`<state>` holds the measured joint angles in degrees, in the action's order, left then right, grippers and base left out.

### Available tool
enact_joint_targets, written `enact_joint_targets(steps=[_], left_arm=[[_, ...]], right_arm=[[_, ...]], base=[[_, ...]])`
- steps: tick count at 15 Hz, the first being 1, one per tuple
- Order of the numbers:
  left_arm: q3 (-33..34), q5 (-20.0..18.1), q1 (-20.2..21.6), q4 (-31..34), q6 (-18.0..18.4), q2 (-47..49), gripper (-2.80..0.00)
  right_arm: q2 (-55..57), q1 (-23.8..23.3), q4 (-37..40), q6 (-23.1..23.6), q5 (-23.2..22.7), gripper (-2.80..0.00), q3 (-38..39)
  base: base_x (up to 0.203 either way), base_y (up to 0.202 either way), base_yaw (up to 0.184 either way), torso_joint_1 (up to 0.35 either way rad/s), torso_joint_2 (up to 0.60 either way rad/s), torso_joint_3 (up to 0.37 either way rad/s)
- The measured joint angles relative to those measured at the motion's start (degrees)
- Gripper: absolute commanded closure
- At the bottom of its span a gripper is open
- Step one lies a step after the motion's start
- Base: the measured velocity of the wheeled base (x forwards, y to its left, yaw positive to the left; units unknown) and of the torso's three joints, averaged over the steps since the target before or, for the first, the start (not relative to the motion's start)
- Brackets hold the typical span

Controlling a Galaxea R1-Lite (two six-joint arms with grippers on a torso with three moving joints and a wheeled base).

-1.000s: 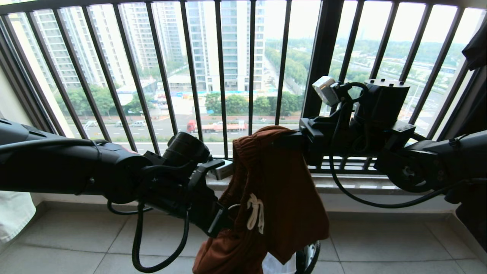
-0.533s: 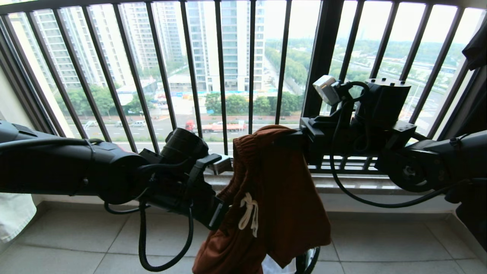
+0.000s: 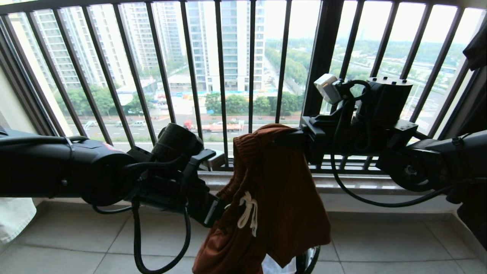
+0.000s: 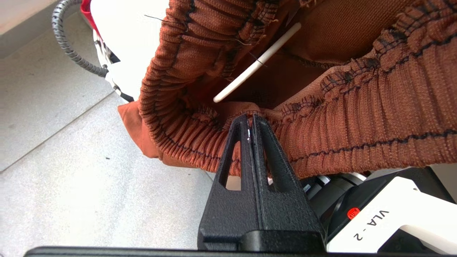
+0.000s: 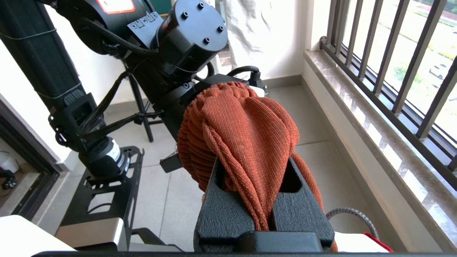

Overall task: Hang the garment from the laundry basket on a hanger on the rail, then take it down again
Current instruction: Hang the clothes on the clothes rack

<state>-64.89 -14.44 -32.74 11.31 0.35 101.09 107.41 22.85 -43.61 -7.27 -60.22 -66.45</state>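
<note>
The garment (image 3: 274, 190), rust-brown shorts with a white drawstring, hangs stretched between both grippers in front of the balcony bars. My left gripper (image 4: 250, 118) is shut on the ribbed waistband's edge (image 4: 200, 135), low on the garment's left side (image 3: 222, 207). My right gripper (image 3: 285, 139) is shut on a bunch of the garment's cloth (image 5: 246, 135) at its top. A thin cream-white rod (image 4: 257, 62), seemingly part of the hanger, lies inside the waistband opening. A dark curved rim of the laundry basket (image 3: 310, 257) peeks out under the garment. The rail is out of view.
The black balcony railing (image 3: 220, 76) and its stone ledge (image 3: 342, 186) run close behind the arms. Tiled floor (image 3: 76, 243) lies below. A white cloth (image 3: 13, 217) hangs at the far left, a dark garment (image 3: 475, 47) at the top right. My own base (image 5: 100, 200) stands behind.
My left gripper has shifted a little up and to the left with the waistband, tilting at the wrist; the drawstring moved with it. The right arm has stayed still.
</note>
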Motion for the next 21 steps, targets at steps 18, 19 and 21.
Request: enact_joint_targets(steps=[18,19,21], left_arm=[[6.4,5.2,-2.51,-16.65,0.35,1.58,-2.8],[6.38,4.16,-2.51,-16.79,0.38,1.74,-2.8],[6.38,3.18,-2.51,-16.9,0.41,2.1,-2.8]], right_arm=[[-0.06,-0.27,0.01,-0.05,0.0,0.0,-0.09],[-0.06,-0.28,0.01,-0.11,0.02,0.0,-0.09],[-0.06,-0.34,0.01,-0.12,0.05,0.0,-0.22]], base=[[0.0,0.0,0.0,0.0,0.0,0.0],[0.0,0.0,0.0,0.0,0.0,0.0],[0.0,0.0,0.0,0.0,0.0,0.0]])
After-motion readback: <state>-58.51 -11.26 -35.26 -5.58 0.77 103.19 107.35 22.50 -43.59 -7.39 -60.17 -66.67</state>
